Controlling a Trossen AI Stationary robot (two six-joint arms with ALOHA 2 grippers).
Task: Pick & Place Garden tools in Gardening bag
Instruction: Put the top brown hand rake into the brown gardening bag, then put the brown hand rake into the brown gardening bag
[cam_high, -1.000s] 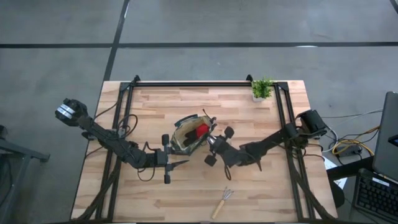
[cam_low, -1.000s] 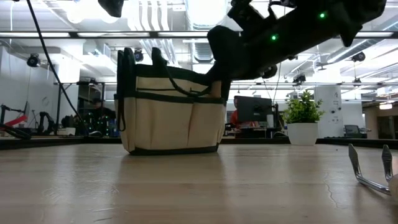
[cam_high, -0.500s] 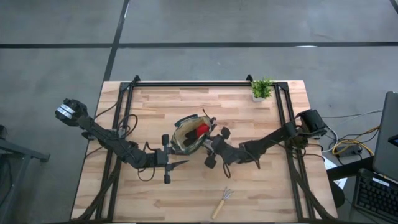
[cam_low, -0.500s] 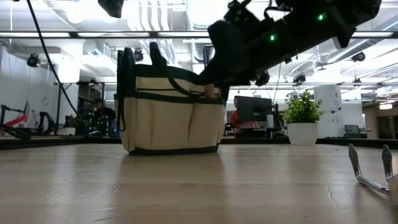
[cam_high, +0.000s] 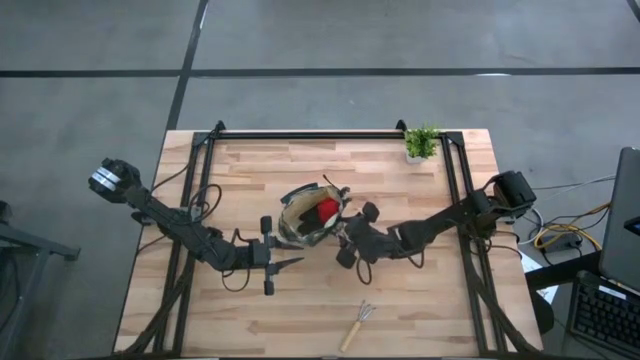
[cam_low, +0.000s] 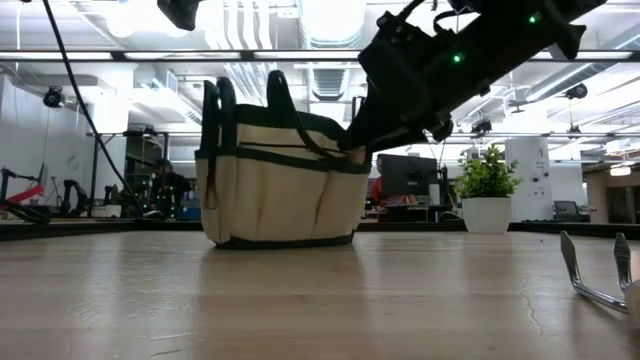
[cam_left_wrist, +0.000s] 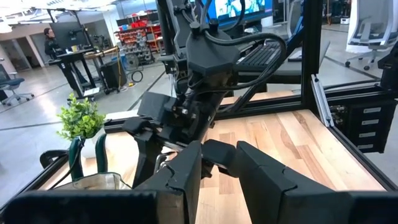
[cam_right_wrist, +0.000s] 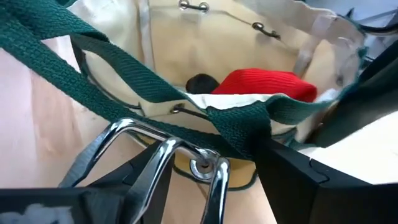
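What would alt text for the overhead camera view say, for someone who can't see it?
Two dark robot arms meet at a tan gardening bag mid-table, a red item inside it. The right gripper sits at its rim; a wooden-handled rake lies near the front edge, a potted plant at the back.

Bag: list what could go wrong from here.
1. The metal tool lies at the bag's rim, under the green strap, and does not look fully inside. It may slide out.
2. The open right gripper sits right against that strap. Pulling back could snag it and tip the bag, which already leans in the low view.
3. The rake lies near the table's front edge, so a clumsy grasp might knock it off.
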